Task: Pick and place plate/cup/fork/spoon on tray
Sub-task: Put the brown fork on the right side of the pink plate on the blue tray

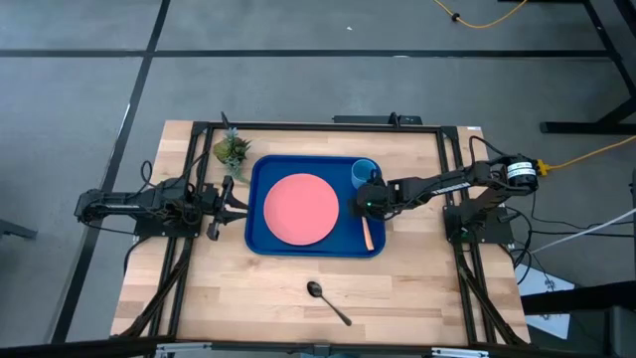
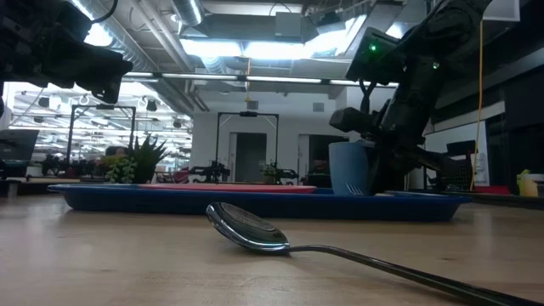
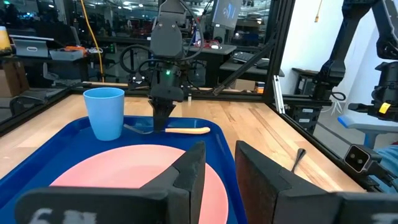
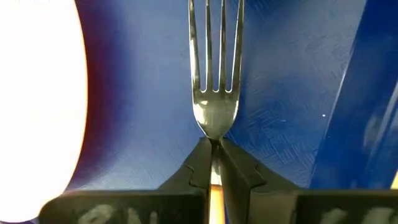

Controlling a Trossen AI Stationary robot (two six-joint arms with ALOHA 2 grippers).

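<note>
High view: the plate [image 1: 300,209] lies mid-tray [image 1: 256,239], the cup [image 1: 364,171] in its far right corner. The right tool [image 1: 365,206] sits over the fork [image 1: 367,235], whose long axis runs near-to-far along the tray's right edge. The spoon [image 1: 327,301] lies on the bench [image 1: 417,288] in front of the tray, well apart from both arms; the left tool [image 1: 235,198] waits just left of the tray.

Low view: the spoon [image 2: 255,234] rests bowl-up before the tray [image 2: 255,204].

Left wrist view: the left tool [image 3: 219,163] is parted and empty; the right tool [image 3: 160,121] pins the fork [image 3: 180,130] on the tray floor.

Right wrist view: the right tool [image 4: 213,163] is closed on the fork's [image 4: 215,93] neck, tines pointing away.
</note>
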